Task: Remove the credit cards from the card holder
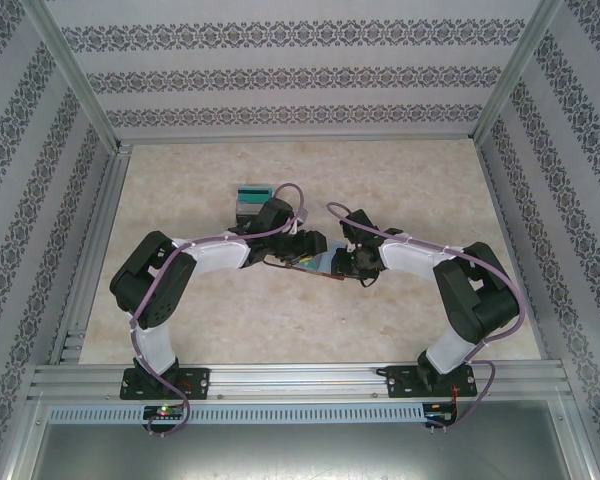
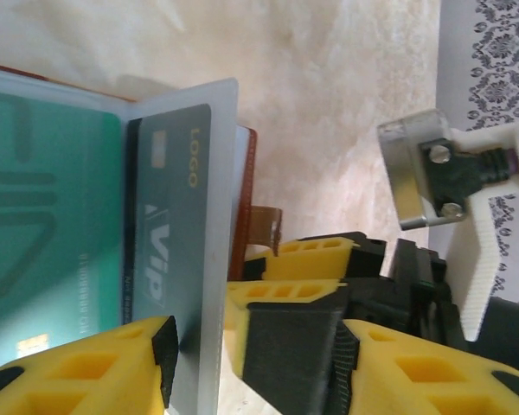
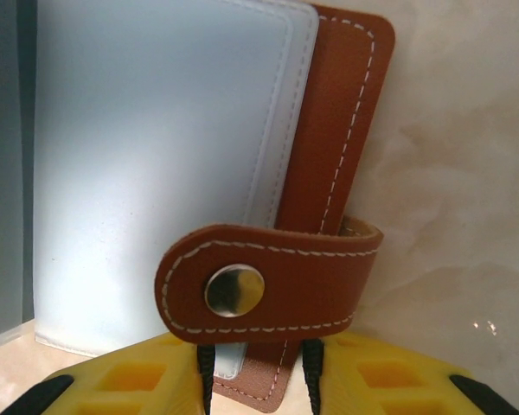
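Observation:
The brown leather card holder lies open at mid-table between both arms. In the left wrist view its clear sleeves hold a green card and a grey VIP card, with the brown cover behind. My left gripper is open; the VIP card's sleeve edge runs down between its fingers, against the left pad. My right gripper is part open around the holder's lower leather edge, just under the snap strap. Its yellow fingers show beside the strap.
A clear grey box with a teal card stands just behind the left gripper. The right gripper sits farther from it. The right arm's camera mount hangs nearby. Patterned walls enclose the beige table.

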Robot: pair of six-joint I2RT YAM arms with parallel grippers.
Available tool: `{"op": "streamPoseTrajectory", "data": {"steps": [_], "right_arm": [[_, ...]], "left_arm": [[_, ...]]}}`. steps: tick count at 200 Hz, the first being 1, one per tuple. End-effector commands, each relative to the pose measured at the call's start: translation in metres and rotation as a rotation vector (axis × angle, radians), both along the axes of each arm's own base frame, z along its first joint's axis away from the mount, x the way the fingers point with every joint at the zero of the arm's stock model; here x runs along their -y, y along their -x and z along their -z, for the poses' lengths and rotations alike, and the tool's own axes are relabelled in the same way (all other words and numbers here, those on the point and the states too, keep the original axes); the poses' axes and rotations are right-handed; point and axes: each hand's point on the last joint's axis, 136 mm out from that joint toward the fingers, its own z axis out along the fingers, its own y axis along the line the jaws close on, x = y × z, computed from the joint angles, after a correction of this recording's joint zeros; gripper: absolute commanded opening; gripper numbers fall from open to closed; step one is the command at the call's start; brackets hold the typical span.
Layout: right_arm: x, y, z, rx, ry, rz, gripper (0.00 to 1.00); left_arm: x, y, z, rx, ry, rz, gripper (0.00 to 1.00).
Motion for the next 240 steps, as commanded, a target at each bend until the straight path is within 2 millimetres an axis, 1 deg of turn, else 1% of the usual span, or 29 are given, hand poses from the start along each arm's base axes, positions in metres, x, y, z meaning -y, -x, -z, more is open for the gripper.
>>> {"op": "streamPoseTrajectory", "data": {"steps": [1, 18, 46, 68, 82, 109, 126, 154, 172, 191, 204, 240], "right_arm": [[0.006, -0.002, 0.010, -0.002, -0.011, 0.034, 0.37], [0.015, -0.004, 0.004, 0.014, -0.024, 0.078, 0.38], [0.029, -0.005, -0.012, 0.059, -0.035, 0.130, 0.42], [0.038, -0.005, -0.023, 0.090, -0.046, 0.164, 0.42], [0.040, -0.005, -0.030, 0.109, -0.060, 0.176, 0.42], [0.031, -0.009, -0.044, 0.133, -0.111, 0.151, 0.37], [0.021, -0.012, -0.052, 0.142, -0.139, 0.121, 0.34], [-0.002, -0.019, -0.061, 0.158, -0.149, 0.054, 0.27], [-0.013, -0.022, -0.059, 0.144, -0.142, 0.029, 0.25], [-0.018, -0.024, -0.050, 0.119, -0.133, 0.022, 0.21], [-0.016, -0.023, -0.041, 0.091, -0.114, 0.024, 0.17], [-0.012, -0.020, -0.018, 0.035, -0.073, 0.023, 0.14]], "left_arm": [[0.020, -0.002, -0.033, 0.067, 0.093, 0.032, 0.53], [0.027, 0.001, -0.033, 0.063, 0.104, 0.048, 0.53], [0.034, 0.003, -0.030, 0.057, 0.104, 0.060, 0.53], [0.033, 0.003, -0.029, 0.057, 0.096, 0.056, 0.54], [0.032, 0.004, -0.029, 0.064, 0.077, 0.059, 0.55], [0.020, 0.001, -0.024, 0.063, 0.034, 0.029, 0.55], [0.006, -0.004, -0.017, 0.048, 0.002, -0.011, 0.53], [-0.013, -0.008, -0.002, 0.018, -0.054, -0.055, 0.42], [-0.024, -0.012, 0.006, 0.001, -0.076, -0.096, 0.40], [-0.032, -0.014, 0.017, -0.024, -0.097, -0.121, 0.38], [-0.031, -0.014, 0.022, -0.038, -0.100, -0.116, 0.38], [-0.029, -0.014, 0.029, -0.055, -0.102, -0.114, 0.38]]}}
